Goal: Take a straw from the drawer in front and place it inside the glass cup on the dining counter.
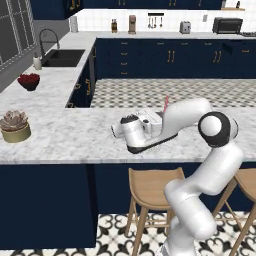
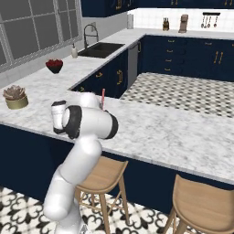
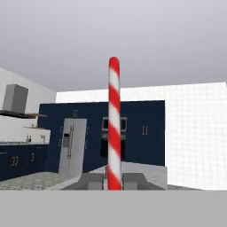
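Observation:
My gripper [image 3: 114, 179] is shut on the straw [image 3: 114, 128], a red-and-white striped stick that rises straight up from between the two dark fingertips. Over the dining counter [image 1: 65, 135] [image 2: 173, 132] the straw's [image 1: 166, 102] upper end pokes up behind my white forearm. From the right base view the straw [image 2: 103, 98] stands upright just past my elbow. The hand lies low over the marbled slab, roughly level. The glass cup is hidden, and the drawer is out of view.
A potted succulent [image 1: 15, 126] [image 2: 15, 97] sits at the counter's left end. A dark bowl of red fruit [image 1: 29, 81] [image 2: 54, 66] and a sink [image 1: 63, 57] lie on the side worktop. Wooden stools [image 1: 150, 192] [image 2: 205, 205] stand under the counter's near edge.

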You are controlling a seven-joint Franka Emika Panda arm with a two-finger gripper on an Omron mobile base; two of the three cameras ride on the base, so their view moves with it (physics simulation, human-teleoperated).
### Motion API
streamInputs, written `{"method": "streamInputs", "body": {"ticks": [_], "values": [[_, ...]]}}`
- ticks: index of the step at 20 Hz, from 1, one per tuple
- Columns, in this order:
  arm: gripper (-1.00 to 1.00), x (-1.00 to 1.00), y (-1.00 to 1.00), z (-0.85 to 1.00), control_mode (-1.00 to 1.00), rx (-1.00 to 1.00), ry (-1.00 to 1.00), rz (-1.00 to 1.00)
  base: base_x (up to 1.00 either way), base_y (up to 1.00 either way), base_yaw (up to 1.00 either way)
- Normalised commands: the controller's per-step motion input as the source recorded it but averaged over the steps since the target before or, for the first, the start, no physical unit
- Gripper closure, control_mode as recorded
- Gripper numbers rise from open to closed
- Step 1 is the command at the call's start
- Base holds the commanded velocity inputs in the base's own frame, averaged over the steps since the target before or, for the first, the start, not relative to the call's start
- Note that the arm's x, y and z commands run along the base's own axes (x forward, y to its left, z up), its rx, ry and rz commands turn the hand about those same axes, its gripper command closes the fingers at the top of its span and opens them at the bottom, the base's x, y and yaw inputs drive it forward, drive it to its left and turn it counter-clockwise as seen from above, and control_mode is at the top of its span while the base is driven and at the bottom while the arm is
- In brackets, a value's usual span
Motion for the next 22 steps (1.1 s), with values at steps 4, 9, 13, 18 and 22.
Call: {"method": "streamInputs", "body": {"ticks": [4,9,13,18,22], "values": [[1.00,0.07,0.05,0.00,-1.00,0.09,-0.30,0.00,0.00,0.00,0.00],[1.00,0.00,0.00,0.00,-1.00,0.00,-0.05,0.00,0.00,0.00,0.00],[1.00,0.00,0.00,-0.34,-1.00,-0.01,-0.06,-0.03,0.00,0.00,0.00],[1.00,0.00,-0.06,-0.34,-1.00,0.00,-0.08,-0.01,0.00,0.00,0.00],[1.00,0.00,-0.09,0.00,-1.00,0.02,-0.09,-0.04,0.00,0.00,0.00]]}}
